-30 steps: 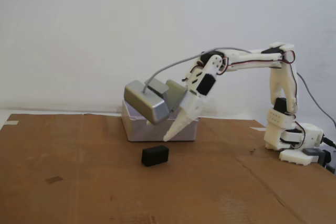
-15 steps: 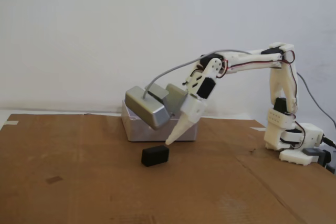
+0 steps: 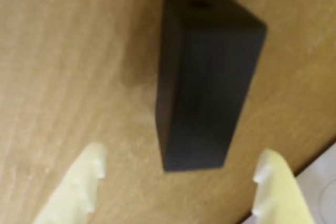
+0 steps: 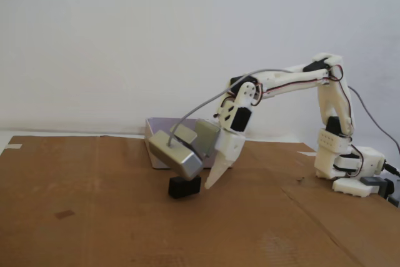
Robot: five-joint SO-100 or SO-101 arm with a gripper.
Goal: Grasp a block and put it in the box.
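In the wrist view the black block [image 3: 205, 82] lies on the cardboard and fills the middle of the picture. My gripper [image 3: 181, 155] is open, with one pale fingertip [image 3: 84, 182] to the block's left and the other to its right, both apart from it. In the fixed view the gripper [image 4: 197, 182] hangs low over the block [image 4: 185, 187], whose top is partly hidden by the silver wrist module [image 4: 175, 154]. The pale box [image 4: 154, 130] stands just behind, mostly covered by the arm. A corner of the box [image 3: 321, 182] shows in the wrist view.
Brown cardboard [image 4: 94, 217] covers the table, with a seam on the right. The arm's white base [image 4: 350, 170] stands at the right edge with cables trailing off. A grey cable [image 4: 206, 103] arcs from the silver module up to the arm.
The arm has bent down and forward, lowering the gripper and silver module from in front of the box to just over the block. The block has not moved.
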